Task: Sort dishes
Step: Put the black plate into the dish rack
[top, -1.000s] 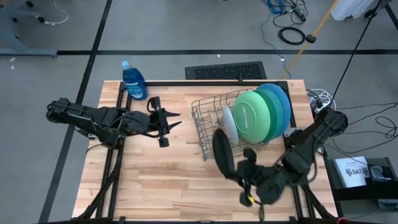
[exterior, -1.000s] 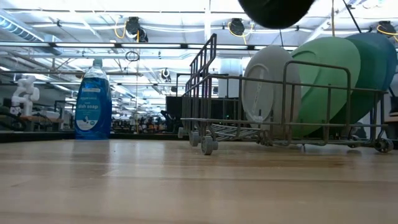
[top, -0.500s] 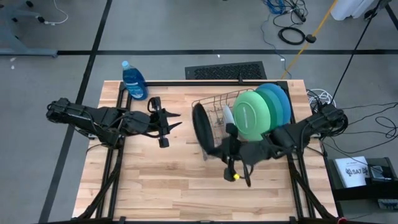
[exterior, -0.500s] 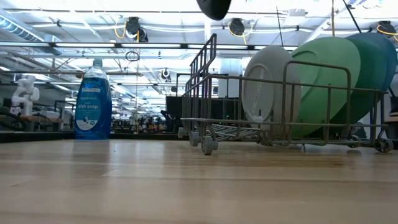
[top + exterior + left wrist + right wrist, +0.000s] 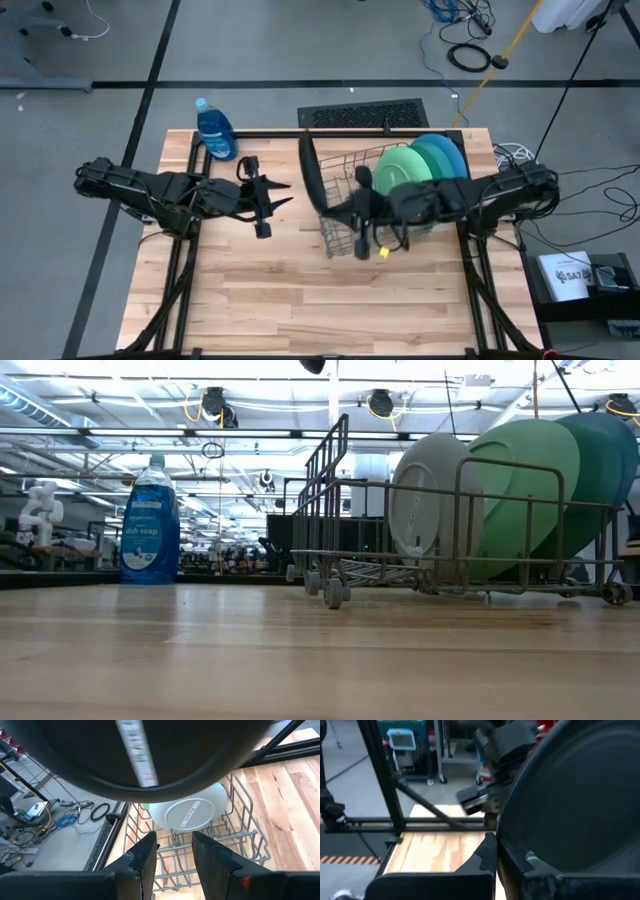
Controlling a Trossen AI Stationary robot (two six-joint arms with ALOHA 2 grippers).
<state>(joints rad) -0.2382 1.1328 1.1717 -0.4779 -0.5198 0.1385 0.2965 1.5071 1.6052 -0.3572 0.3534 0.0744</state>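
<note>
My right gripper [image 5: 352,208] is shut on a black round dish [image 5: 312,182], which stands on edge in the air over the left end of the grey wire rack [image 5: 335,238]. In the low view only the dish's lowest bit [image 5: 313,364] shows. The rack holds a pale mint plate [image 5: 425,510], a light green plate [image 5: 400,165], a teal plate [image 5: 437,155] and a blue plate [image 5: 460,162], all on edge between its wires. My left gripper [image 5: 268,200] hovers open left of the rack, pointing at the dish [image 5: 150,755]. My right gripper pinches the black dish's rim [image 5: 512,851] between its two fingers. The fingers come about level from the table's right side. The dish stands upright on edge, lifted clear of rack and table.
A blue dish-soap bottle [image 5: 215,130] stands at the table's far left corner. Bare wooden tabletop [image 5: 300,300] spreads along the near side, in front of the rack.
My right gripper has swung from the table's near edge toward the far edge and leftward, rising and rolling its wrist. The black dish went with it, still on edge, from in front of the rack to over the rack's left end, leaving the low view upward.
</note>
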